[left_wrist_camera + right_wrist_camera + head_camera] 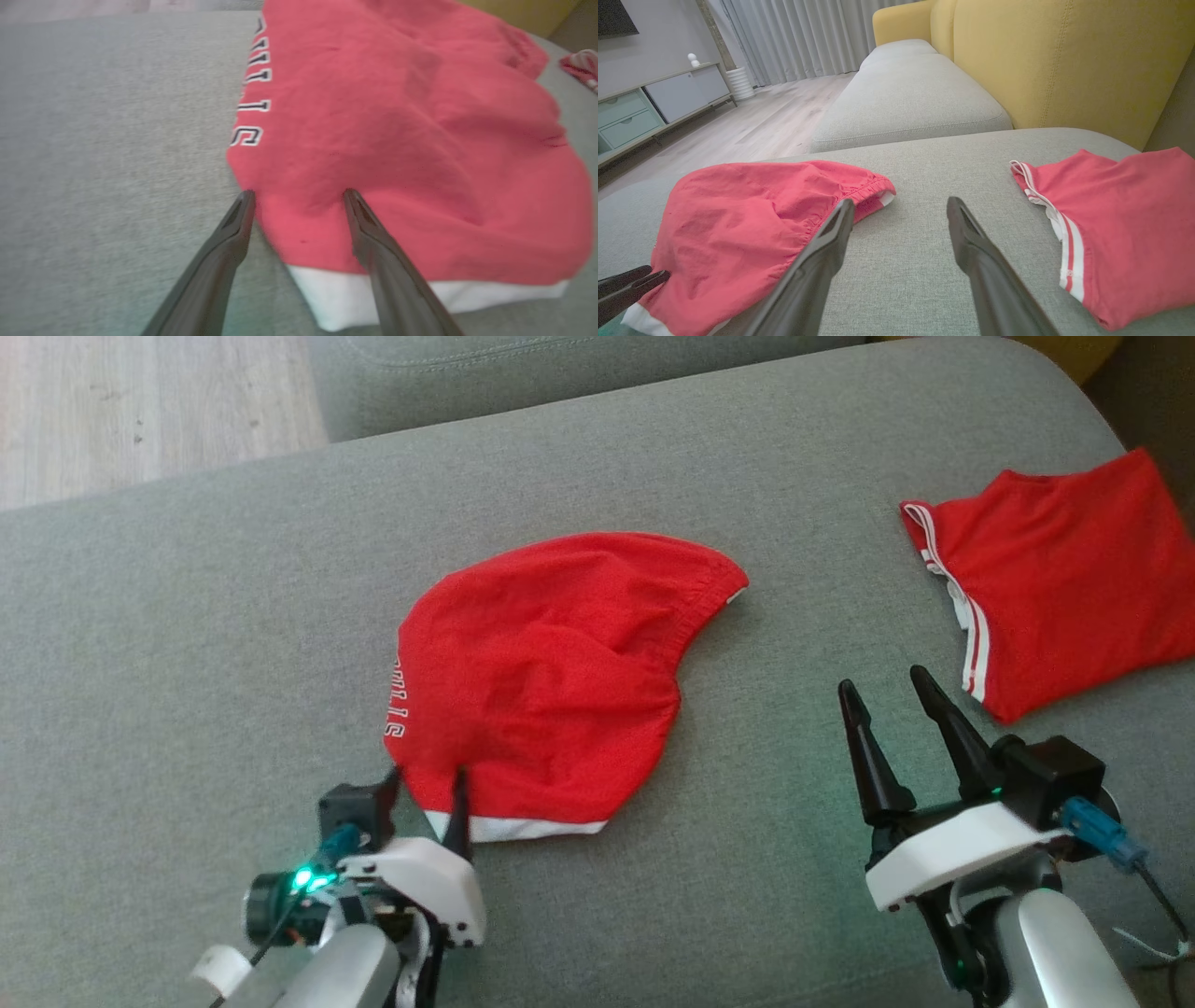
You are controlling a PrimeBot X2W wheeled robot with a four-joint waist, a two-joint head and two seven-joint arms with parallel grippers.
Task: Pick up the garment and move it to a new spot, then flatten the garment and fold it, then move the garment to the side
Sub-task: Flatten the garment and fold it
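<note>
A red garment (541,681) with a white hem and white lettering lies rumpled in the middle of the grey sofa cushion (187,663). My left gripper (428,779) is open at the garment's near left corner. In the left wrist view its two fingers straddle that corner of the garment (397,140), the left gripper (299,193) having its tips on or just over the cloth. My right gripper (883,679) is open above bare cushion to the garment's right. In the right wrist view the right gripper (901,202) holds nothing, with the garment (738,224) to its left.
A second red garment (1055,588) with white stripes lies folded at the cushion's right end, close to my right gripper. A yellow backrest (1064,60) rises behind it, another grey cushion (906,93) lies farther on, and wooden floor (140,401) lies beyond the far left.
</note>
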